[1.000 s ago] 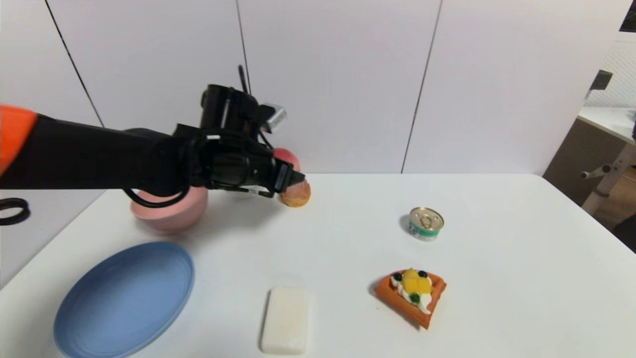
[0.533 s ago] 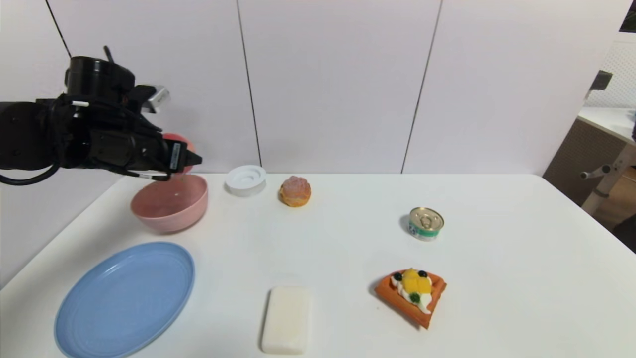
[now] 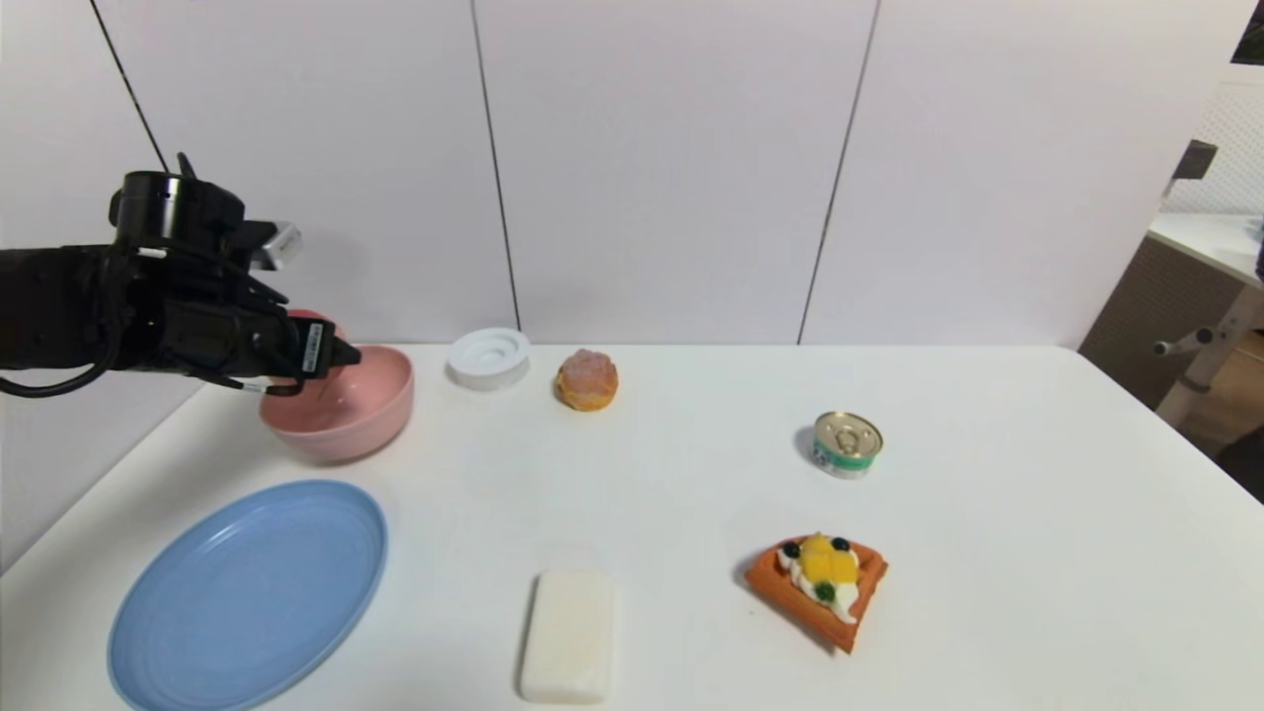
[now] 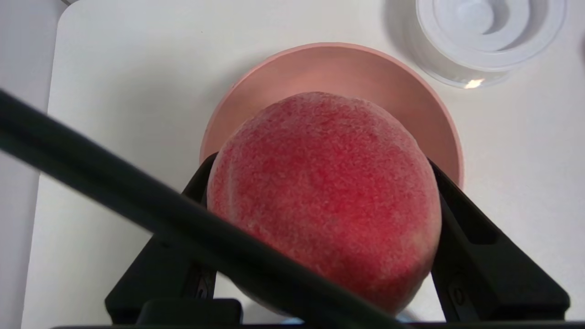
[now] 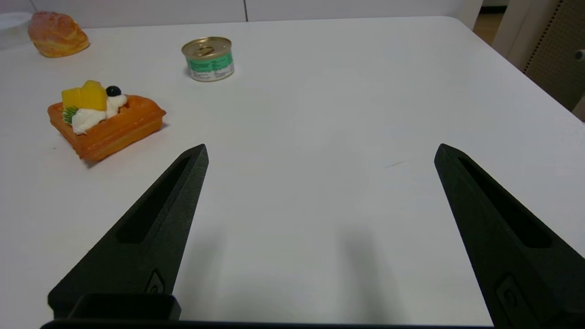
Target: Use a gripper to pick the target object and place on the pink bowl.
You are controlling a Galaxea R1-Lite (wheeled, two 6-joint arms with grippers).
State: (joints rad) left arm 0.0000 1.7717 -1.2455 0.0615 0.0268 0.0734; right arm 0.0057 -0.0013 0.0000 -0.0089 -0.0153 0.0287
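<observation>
1 view, the left wrist's, shows the left gripper [image 4: 320, 192] clamping the peach [image 4: 324, 201] over the pink bowl [image 4: 365, 73], lower than 0.5 s ago.

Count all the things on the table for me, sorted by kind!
Dishes: 3: pink bowl, blue plate, white ring dish.
Foods: 4: peach, pastry puff, waffle, can.
White bar: 1.
Total: 8.
</observation>
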